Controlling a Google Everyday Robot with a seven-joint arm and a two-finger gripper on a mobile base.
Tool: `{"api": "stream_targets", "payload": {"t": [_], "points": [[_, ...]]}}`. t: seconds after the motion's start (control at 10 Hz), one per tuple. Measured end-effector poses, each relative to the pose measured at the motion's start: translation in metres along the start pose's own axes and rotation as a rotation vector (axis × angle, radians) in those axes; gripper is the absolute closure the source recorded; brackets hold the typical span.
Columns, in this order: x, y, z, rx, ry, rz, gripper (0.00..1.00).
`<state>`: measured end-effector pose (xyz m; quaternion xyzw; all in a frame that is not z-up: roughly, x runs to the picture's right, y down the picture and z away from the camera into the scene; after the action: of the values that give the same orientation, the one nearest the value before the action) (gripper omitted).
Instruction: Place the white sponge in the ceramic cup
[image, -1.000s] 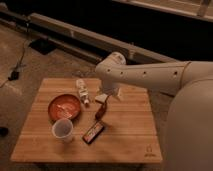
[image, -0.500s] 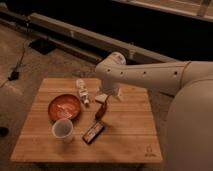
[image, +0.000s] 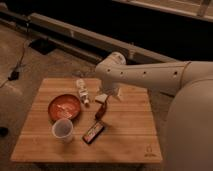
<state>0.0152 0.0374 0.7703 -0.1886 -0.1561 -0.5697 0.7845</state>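
The white sponge (image: 101, 98) is a small pale block near the middle of the wooden table (image: 130, 135). My gripper (image: 111, 94) hangs down from the white arm above and to the right of the sponge; I cannot tell whether it touches it. The ceramic cup (image: 62, 129) stands upright near the front left of the table, well to the left of and nearer than the gripper.
A red-orange bowl (image: 64, 106) sits just behind the cup. A pale labelled bottle (image: 82, 91) lies left of the sponge. A small brown object (image: 101, 113) lies just in front of the sponge, and a dark wrapped bar (image: 93, 133) lies right of the cup.
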Motion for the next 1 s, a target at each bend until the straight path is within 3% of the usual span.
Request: {"api": "stream_targets", "payload": {"t": [0.3,0.5,0.8,1.0], "points": [[0.001,-0.001,0.006,-0.007,0.008,-0.004,0.2],[-0.002,-0.008,0.026,-0.014,0.017,-0.017,0.2],[0.001,-0.014,0.038,-0.024,0.028,-0.025,0.2],[0.0,-0.015,0.061,-0.034,0.033,-0.027,0.2]]}}
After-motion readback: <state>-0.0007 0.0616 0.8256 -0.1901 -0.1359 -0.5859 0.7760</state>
